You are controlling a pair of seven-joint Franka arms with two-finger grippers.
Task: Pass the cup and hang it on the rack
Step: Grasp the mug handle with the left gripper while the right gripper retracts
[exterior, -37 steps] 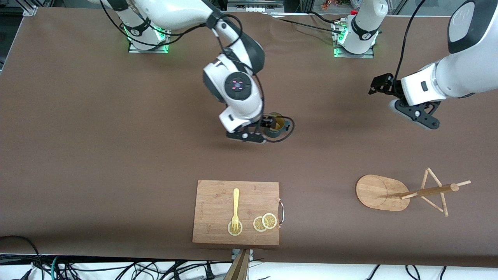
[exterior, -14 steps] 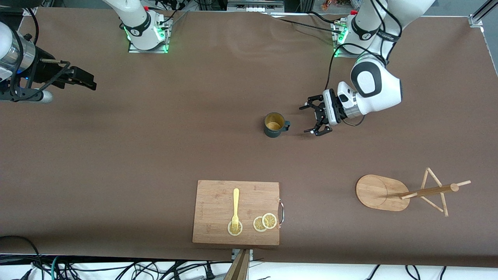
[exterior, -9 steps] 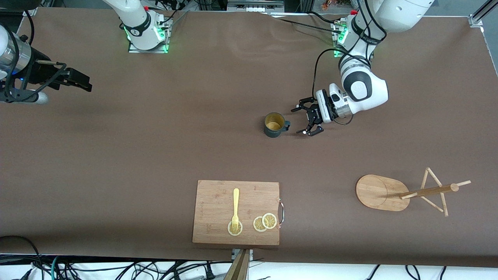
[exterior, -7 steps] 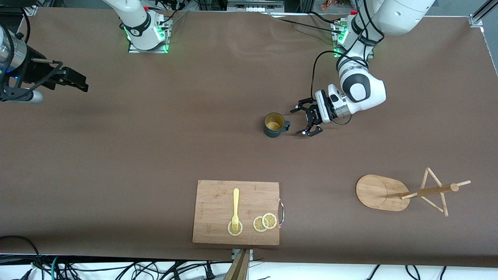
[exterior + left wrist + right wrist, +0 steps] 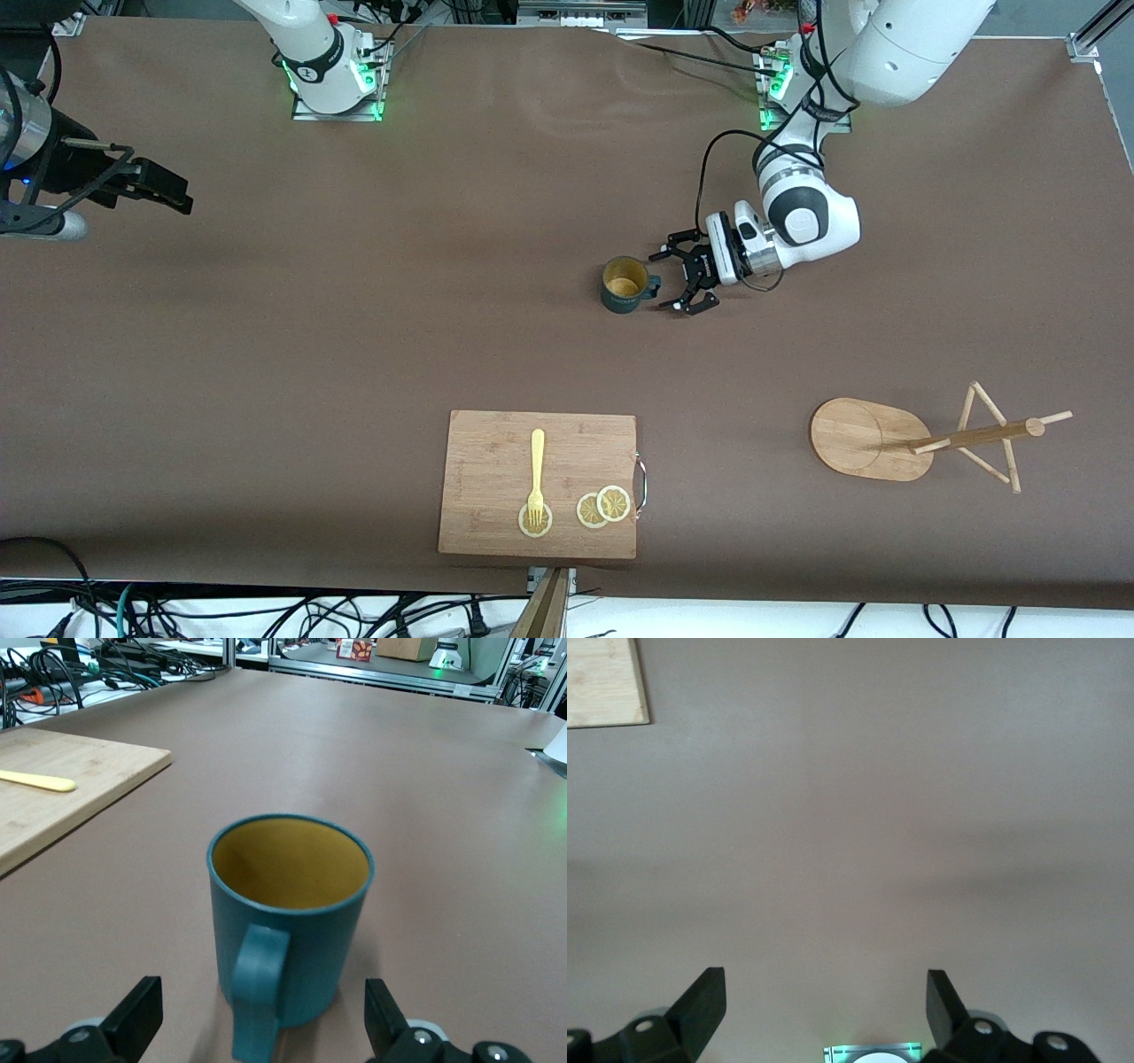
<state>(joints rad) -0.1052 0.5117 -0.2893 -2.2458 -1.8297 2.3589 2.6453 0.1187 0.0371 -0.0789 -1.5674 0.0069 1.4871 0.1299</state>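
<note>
the rack (image 5: 873, 439) is seen standing upright nearest the front camera, toward the left arm's end. farther back, the cup (image 5: 625, 284) is stood upright mid-table, its handle faced by the spread left gripper (image 5: 675, 282) just beside it. the right gripper (image 5: 146, 184) is held spread over the right arm's end, waiting.

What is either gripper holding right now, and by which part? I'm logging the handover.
Nothing. The left gripper is open beside the teal mug's handle; the right gripper is open, waiting.
</note>
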